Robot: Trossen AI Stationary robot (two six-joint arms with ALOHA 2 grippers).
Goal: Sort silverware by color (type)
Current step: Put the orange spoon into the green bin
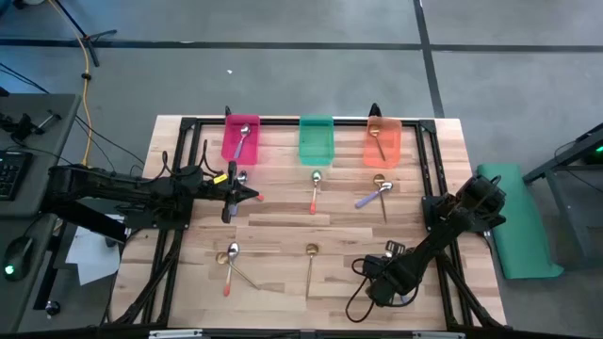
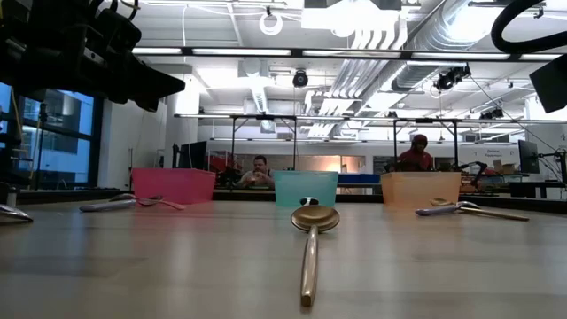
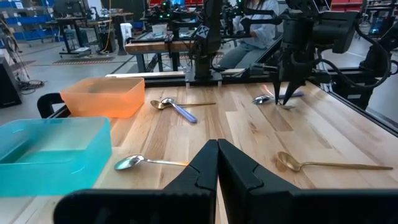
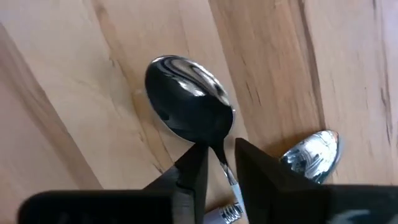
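Observation:
My right gripper [image 4: 221,158] points down at the table's near right [image 1: 387,252], its fingers narrowly apart on either side of the thin neck [image 4: 221,155] of a silver-bowled spoon [image 4: 189,106] that lies flat on the wood. A second spoon bowl [image 4: 311,155] lies just beside it. My left gripper [image 3: 217,163] waits shut and level at the table's left [image 1: 247,195]. More spoons lie about: an orange-handled one [image 1: 316,191], a purple-handled one [image 1: 374,196], gold ones [image 1: 310,264], and a pair at the near left [image 1: 231,264]. My right gripper's fingers [image 4: 193,171] come from above and stand across the spoon's neck, just behind the bowl. A sliver of gap shows on one side, so I cannot tell whether they touch it. The spoon lies on the table.
Three bins stand along the far edge: pink [image 1: 241,141] with a spoon in it, teal [image 1: 316,141], orange [image 1: 383,143] with a gold spoon. A black frame [image 1: 433,160] runs around the table. People sit in the room beyond.

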